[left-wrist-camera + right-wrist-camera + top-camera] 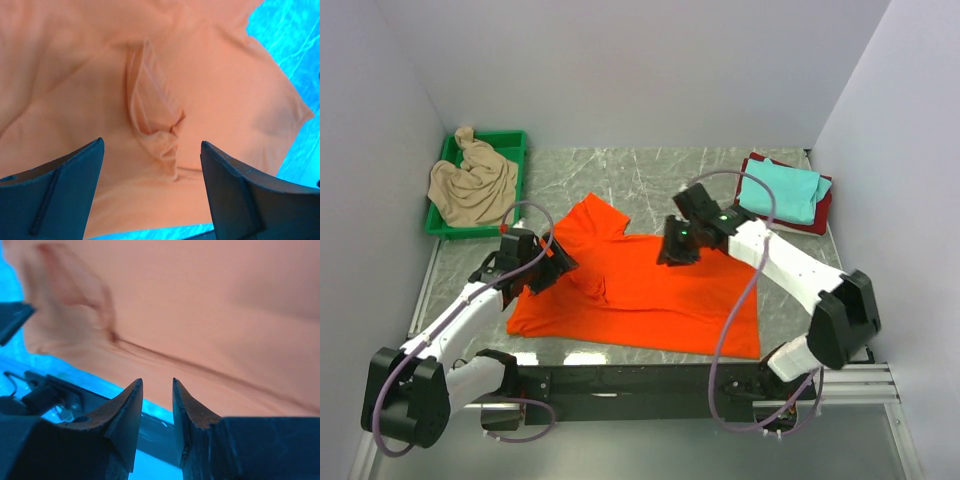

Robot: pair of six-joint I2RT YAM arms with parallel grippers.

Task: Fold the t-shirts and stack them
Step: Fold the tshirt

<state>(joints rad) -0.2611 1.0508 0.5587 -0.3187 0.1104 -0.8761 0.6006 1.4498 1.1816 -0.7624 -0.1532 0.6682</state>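
The bright orange t-shirt (640,295) lies spread on the table, with a sleeve pointing to the back. My left gripper (548,266) is over the shirt's left edge. Its jaws are wide open and empty, and a small raised pucker of orange cloth (152,117) lies just ahead between the fingers (65,185). My right gripper (678,246) hovers over the shirt's upper middle. In the right wrist view the gripper (157,385) has only a narrow gap and holds nothing, with the orange cloth (210,305) beyond it.
A green tray (510,143) at the back left holds a crumpled beige t-shirt (472,185). A folded teal t-shirt (780,190) lies on a dark red one (823,208) at the back right. Walls close in on the left, back and right.
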